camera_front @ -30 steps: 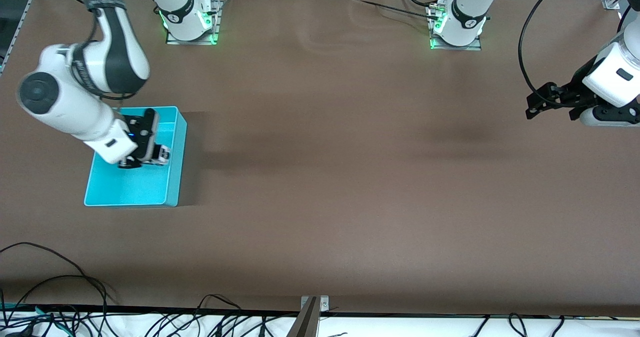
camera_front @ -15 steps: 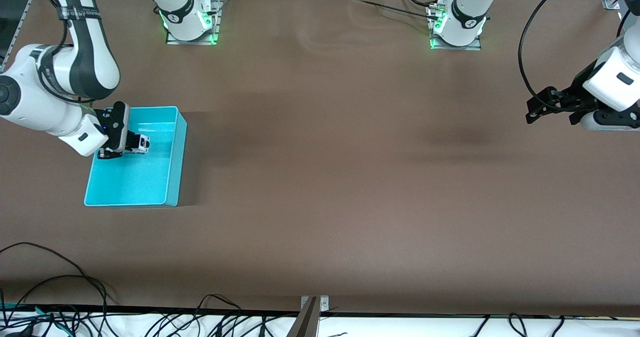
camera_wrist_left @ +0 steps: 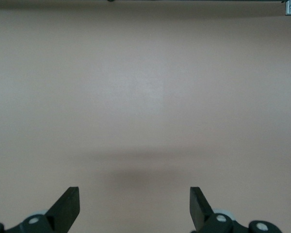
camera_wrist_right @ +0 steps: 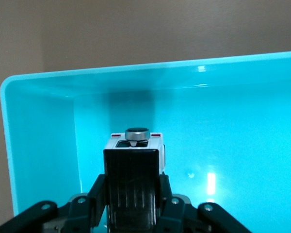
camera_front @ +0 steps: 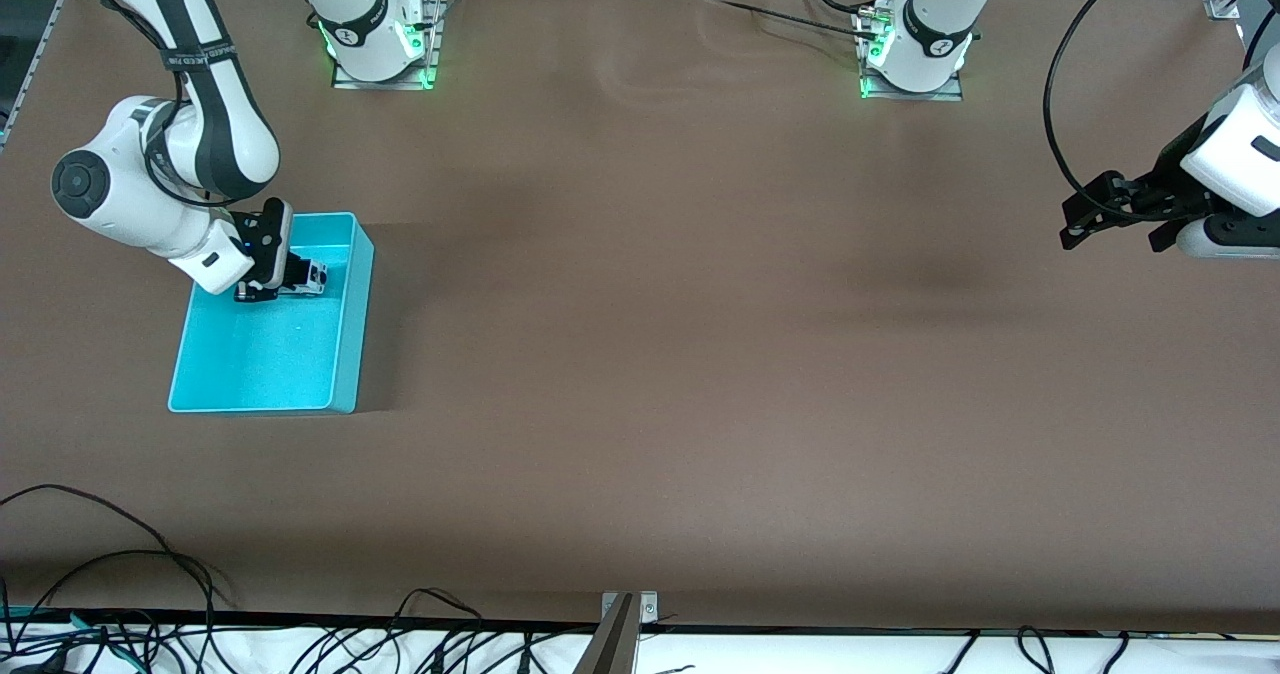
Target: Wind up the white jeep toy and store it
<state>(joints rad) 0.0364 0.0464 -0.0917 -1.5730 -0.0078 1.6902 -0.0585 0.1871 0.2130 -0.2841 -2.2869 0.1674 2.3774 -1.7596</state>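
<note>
Right gripper [camera_front: 285, 282] sits low inside the turquoise bin [camera_front: 352, 354], jaws closed on the white jeep toy [camera_wrist_right: 134, 167]; ahead of the jaws the bin's end wall [camera_wrist_right: 184, 82] stands close, a side wall and rounded corner [camera_wrist_right: 12, 126] flank one side, and bare bin floor [camera_wrist_right: 247, 165] lies open on the other. Left gripper [camera_front: 1108, 209] hangs over bare brown table [camera_wrist_left: 145, 97] with jaws spread, nothing between or ahead of them. Table between the two arms is unobstructed.
</note>
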